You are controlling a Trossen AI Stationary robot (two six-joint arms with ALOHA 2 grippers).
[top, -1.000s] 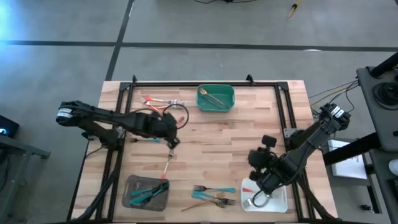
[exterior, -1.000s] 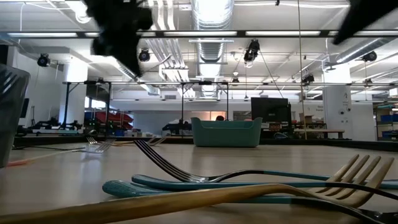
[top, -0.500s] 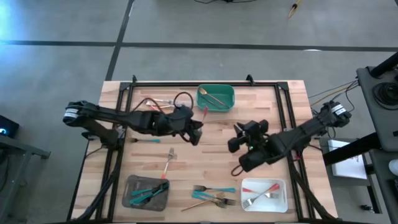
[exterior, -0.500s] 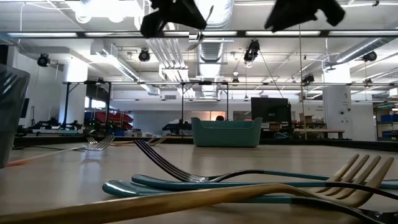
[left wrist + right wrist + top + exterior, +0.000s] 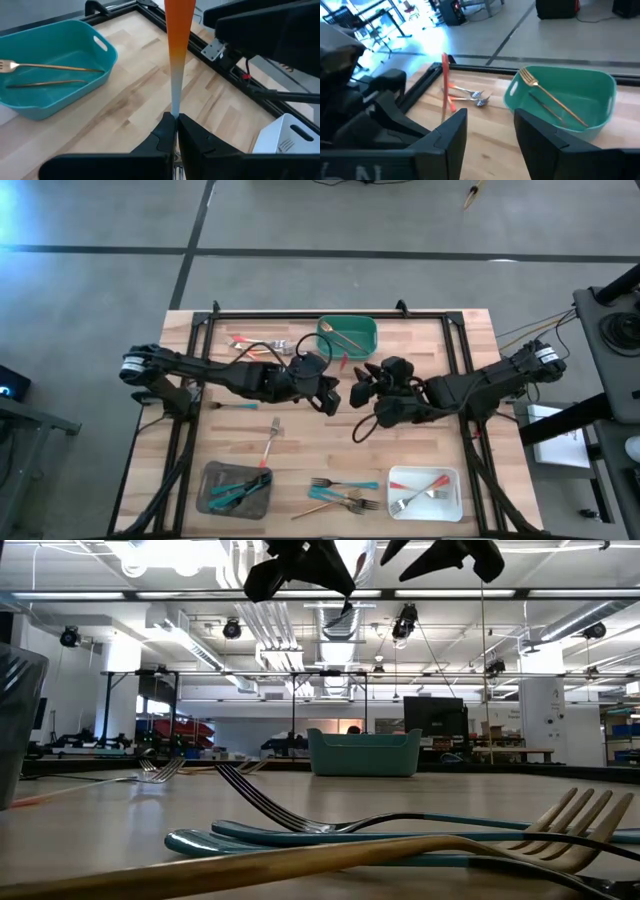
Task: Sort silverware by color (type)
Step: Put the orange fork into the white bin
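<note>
High view: just below the green tray (image 5: 347, 338), the left pincer (image 5: 330, 393) and the wide right pincer (image 5: 362, 385) meet above the surface; a misjudged handover could make them collide. Left wrist view: the left pincer (image 5: 176, 127) pinches only the metal end of a red-orange-handled utensil (image 5: 178, 35), which could swivel or drop if released early.

There are three trays on the table (image 5: 420, 395): one green (image 5: 347, 338), one grey (image 5: 236, 489) and one white (image 5: 425, 492). The green tray holds two gold pieces (image 5: 346, 338).
</note>
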